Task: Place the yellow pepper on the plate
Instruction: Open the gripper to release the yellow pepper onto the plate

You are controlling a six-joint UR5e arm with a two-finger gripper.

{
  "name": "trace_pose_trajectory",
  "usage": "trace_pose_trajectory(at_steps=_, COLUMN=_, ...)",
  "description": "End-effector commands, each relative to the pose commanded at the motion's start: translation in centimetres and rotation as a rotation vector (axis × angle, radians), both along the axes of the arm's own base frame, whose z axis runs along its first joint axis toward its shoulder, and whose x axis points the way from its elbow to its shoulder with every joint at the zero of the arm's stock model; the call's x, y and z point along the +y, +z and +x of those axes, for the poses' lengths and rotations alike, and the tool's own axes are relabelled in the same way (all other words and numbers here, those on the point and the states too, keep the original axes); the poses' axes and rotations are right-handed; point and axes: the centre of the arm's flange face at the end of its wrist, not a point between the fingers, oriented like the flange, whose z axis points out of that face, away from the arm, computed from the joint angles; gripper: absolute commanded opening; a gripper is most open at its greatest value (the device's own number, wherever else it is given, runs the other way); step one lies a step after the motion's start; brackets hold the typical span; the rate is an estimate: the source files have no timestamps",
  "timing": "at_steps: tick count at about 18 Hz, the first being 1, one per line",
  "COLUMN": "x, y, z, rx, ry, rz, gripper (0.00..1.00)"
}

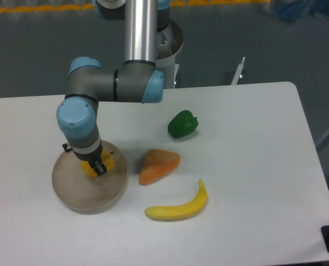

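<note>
We see our claw [96,167] gripping the yellow pepper [101,164] over the plate [76,195]; released high, it could roll off.

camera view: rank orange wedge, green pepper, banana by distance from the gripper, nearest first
Gripper is over the plate, shut on the yellow pepper.
1. Orange wedge: just to the plate's right in the image.
2. Banana: front of the table, right of the plate in the image.
3. Green pepper: farther back. Close to the banana's distance, so this order is tentative.

White table [253,138] — grey floor [37,50] behind, yellow stripe [37,8].
</note>
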Motion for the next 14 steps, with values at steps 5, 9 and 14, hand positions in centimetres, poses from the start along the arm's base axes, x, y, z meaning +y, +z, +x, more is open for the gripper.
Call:
trace_pose_trajectory(at_steps=5, x=0.0, y=0.7, z=0.1, rx=0.003, ry=0.001, rz=0.012, gripper=1.0)
trace_pose_trajectory(at_steps=9, x=0.2, y=3.6, z=-0.1, rx=0.014, ry=0.003, rz=0.063, gripper=1.0)
trace_pose_trajectory(at_steps=14, x=0.5, y=8.8, z=-4.0, rx=0.028, ry=0.066, rz=0.152, gripper=1.0)
